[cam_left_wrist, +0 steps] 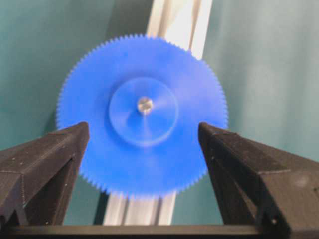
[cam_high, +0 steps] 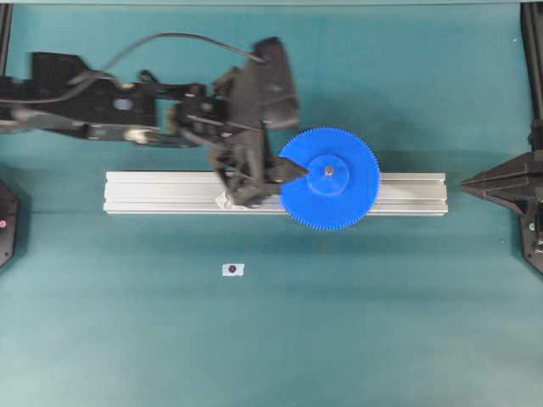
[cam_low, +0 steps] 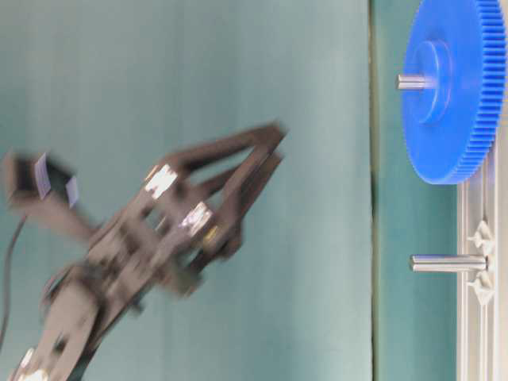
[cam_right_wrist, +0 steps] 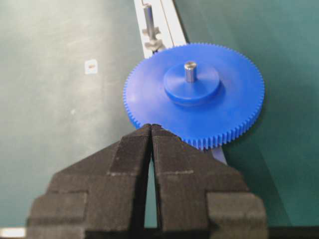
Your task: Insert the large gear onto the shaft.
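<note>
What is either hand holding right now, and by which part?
Nothing. The left hand is open and clear of the large gear, which sits on the shaft. The right hand is shut and empty.

The left arm (cam_high: 127, 106) is black, angular and skeletal — a dark cable (cam_high: 170, 41) loops over it. Its fingers (cam_left_wrist: 42, 164) are matte black wedges; the right gripper (cam_right_wrist: 151, 130) matches — coarse-textured.

Overhead straight down; table-level sideways, rotated; wrist views close behind each gripper, all sharing the blue gear (cam_high: 329, 179).
</note>
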Action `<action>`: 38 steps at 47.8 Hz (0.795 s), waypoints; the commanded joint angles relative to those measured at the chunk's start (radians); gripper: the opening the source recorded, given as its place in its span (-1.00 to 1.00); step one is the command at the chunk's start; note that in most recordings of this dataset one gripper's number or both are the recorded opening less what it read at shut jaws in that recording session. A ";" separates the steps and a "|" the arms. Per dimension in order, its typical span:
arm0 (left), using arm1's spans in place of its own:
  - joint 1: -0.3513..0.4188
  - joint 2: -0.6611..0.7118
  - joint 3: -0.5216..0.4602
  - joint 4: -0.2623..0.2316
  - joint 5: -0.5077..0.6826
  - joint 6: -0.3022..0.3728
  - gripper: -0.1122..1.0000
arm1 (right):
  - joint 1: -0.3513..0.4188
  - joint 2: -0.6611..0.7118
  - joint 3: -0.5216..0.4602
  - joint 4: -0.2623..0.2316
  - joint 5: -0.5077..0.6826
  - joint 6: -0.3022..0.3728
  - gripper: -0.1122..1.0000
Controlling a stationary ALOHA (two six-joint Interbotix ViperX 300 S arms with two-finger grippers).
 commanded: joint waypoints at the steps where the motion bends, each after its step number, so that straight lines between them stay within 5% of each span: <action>1: -0.005 -0.080 0.034 0.000 -0.015 0.005 0.81 | -0.002 0.008 -0.012 0.000 -0.009 0.011 -0.62; 38: -0.021 -0.348 0.305 0.000 -0.020 0.009 0.81 | -0.002 0.008 -0.014 0.002 -0.009 0.012 -0.62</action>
